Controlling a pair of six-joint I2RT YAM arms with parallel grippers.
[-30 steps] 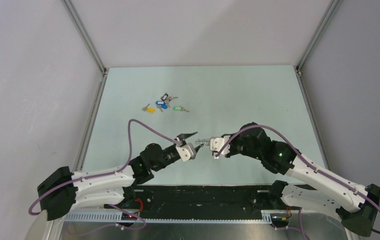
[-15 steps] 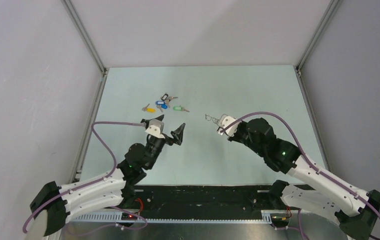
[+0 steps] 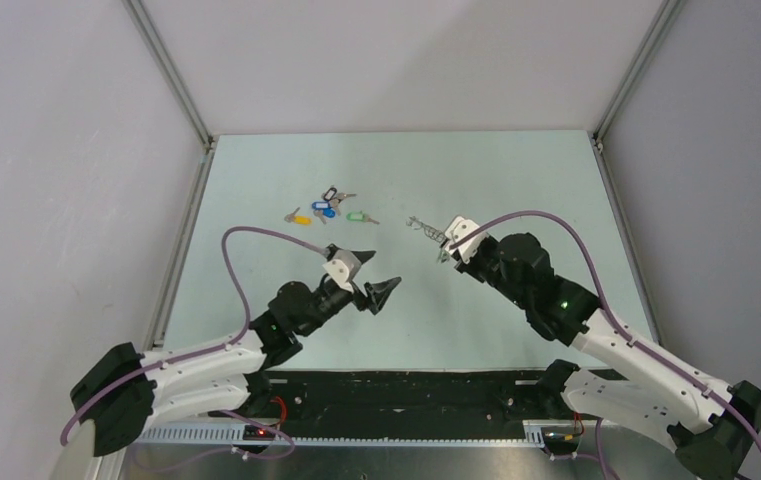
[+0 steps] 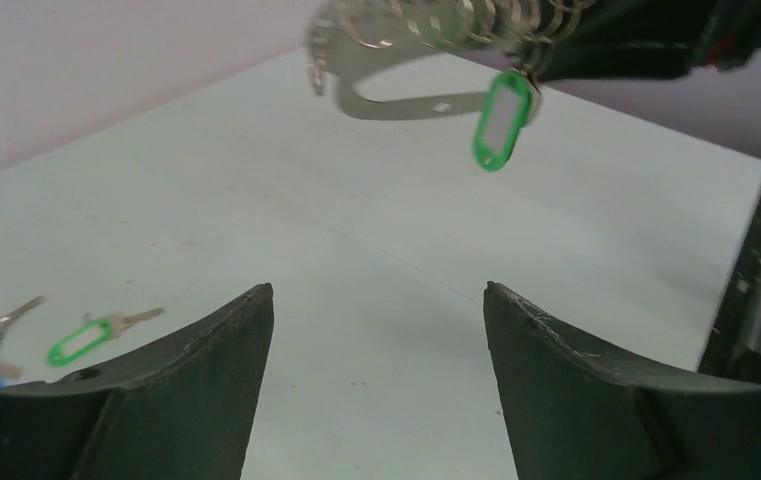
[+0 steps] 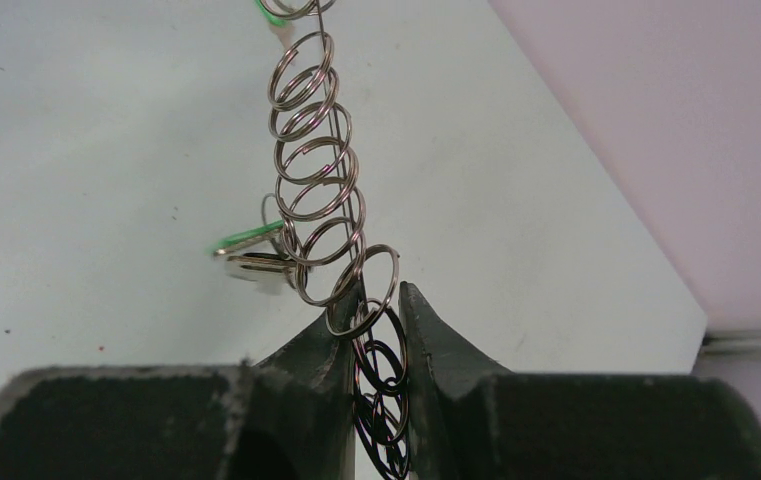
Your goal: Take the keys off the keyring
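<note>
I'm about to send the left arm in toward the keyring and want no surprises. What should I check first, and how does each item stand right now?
1. Right gripper grips the keyring: ok, shut on its rings.
2. Left gripper free: ok, open and empty.
3. Keyring emptied: not ok, a green tag hangs from it.
4. Removed keys out of the way: ok, lying well apart from both grippers.
5. Where the tag's ring splits open: cannot tell.

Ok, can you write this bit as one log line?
left hand: open, empty | right hand: shut on keyring | keys: some on table
</note>
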